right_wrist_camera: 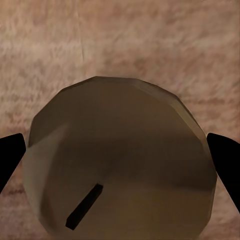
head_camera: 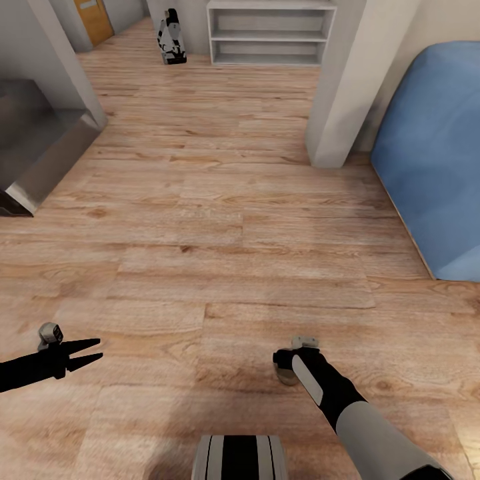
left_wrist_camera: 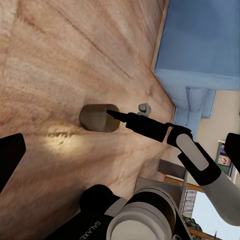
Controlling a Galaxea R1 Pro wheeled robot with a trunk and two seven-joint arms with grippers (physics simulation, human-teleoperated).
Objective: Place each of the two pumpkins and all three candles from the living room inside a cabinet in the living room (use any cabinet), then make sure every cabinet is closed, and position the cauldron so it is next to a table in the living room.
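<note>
Right gripper (head_camera: 288,373) hangs low over the wooden floor (head_camera: 220,220) in my head view, with a candle (head_camera: 287,376) under it; the left gripper (head_camera: 93,352) sits spread and empty. From the left wrist, that candle (left_wrist_camera: 99,117) stands on the floor at the right fingertip. Right wrist: the candle (right_wrist_camera: 120,160) sits between the jaws, pinched. I judge I'm picking it up; next I lift.
</note>
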